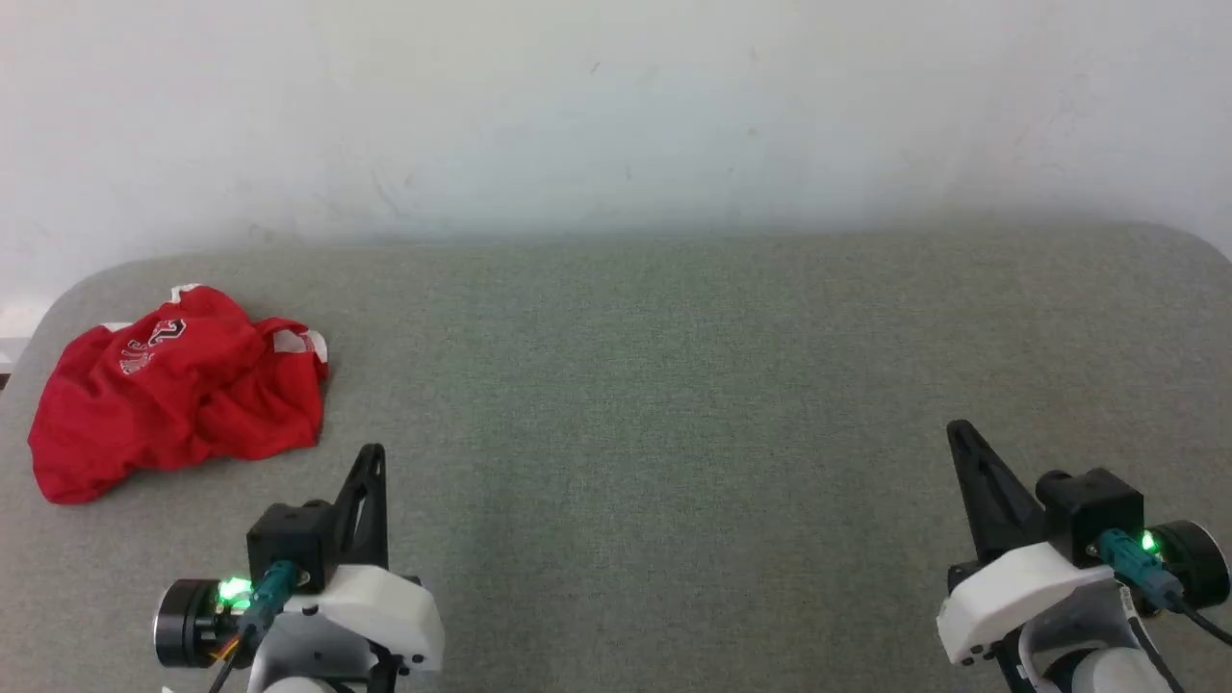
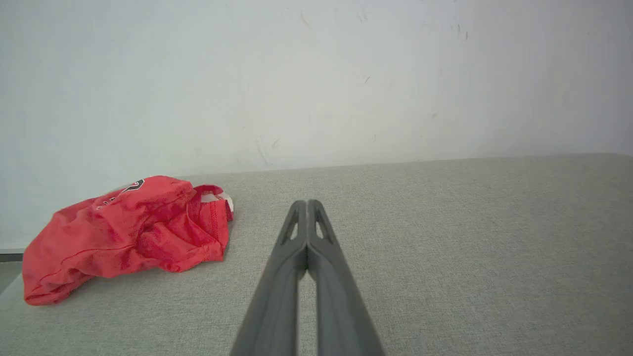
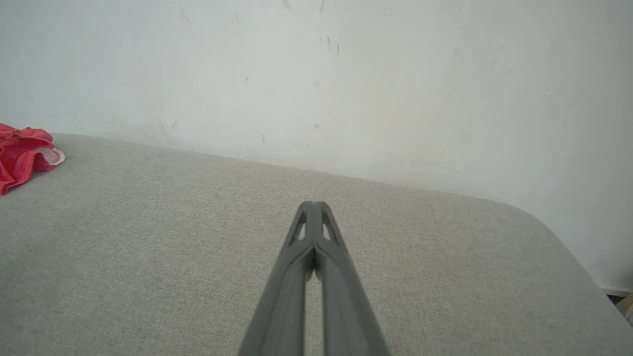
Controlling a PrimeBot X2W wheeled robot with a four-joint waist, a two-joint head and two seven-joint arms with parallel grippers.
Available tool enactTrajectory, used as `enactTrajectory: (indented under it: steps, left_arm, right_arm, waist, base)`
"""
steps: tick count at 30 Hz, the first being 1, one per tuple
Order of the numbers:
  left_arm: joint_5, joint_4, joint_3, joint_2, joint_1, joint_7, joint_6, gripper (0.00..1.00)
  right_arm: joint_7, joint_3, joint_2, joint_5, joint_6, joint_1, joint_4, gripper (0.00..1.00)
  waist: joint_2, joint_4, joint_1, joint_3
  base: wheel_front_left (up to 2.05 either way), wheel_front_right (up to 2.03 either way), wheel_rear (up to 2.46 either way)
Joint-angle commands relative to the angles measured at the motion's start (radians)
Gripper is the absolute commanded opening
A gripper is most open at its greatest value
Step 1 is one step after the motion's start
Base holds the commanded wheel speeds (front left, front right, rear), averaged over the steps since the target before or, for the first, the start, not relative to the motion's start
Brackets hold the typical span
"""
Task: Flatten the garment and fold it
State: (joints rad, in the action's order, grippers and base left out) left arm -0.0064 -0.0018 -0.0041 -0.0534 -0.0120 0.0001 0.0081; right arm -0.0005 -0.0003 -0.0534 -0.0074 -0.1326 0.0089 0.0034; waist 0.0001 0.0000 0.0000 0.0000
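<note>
The garment is a crumpled heap of bright red shorts with white trim and white print, lying at the far left of the grey padded table. In the left wrist view the garment lies left of the fingers, apart from them. My left gripper is shut and empty, at the lower left, just right of and nearer than the heap; its tips meet. My right gripper is shut and empty at the lower right, far from the cloth. An edge of the garment shows at the right wrist view's left border.
A pale wall rises straight behind the table's far edge. The table's rounded corners sit at the far left and the far right. Bare grey fabric stretches between the two grippers.
</note>
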Motion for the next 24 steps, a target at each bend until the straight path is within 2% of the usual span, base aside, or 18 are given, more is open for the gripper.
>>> enactTrajectory:
  steps: [1, 24]
  left_arm:
    - [0.006, 0.002, 0.004, 0.003, 0.012, 0.000, -0.008, 0.00]
    - [0.006, 0.002, 0.004, 0.003, 0.012, 0.000, -0.008, 0.00]
  right_arm:
    - [0.000, 0.000, 0.003, 0.007, 0.002, -0.009, -0.003, 0.00]
    - [0.000, 0.000, 0.003, 0.007, 0.002, -0.009, -0.003, 0.00]
  waist:
    - [-0.0001, 0.000, 0.0000, 0.000]
    - [-0.0001, 0.000, 0.0000, 0.000]
  base:
    - [0.00, 0.00, 0.00]
    - [0.00, 0.00, 0.00]
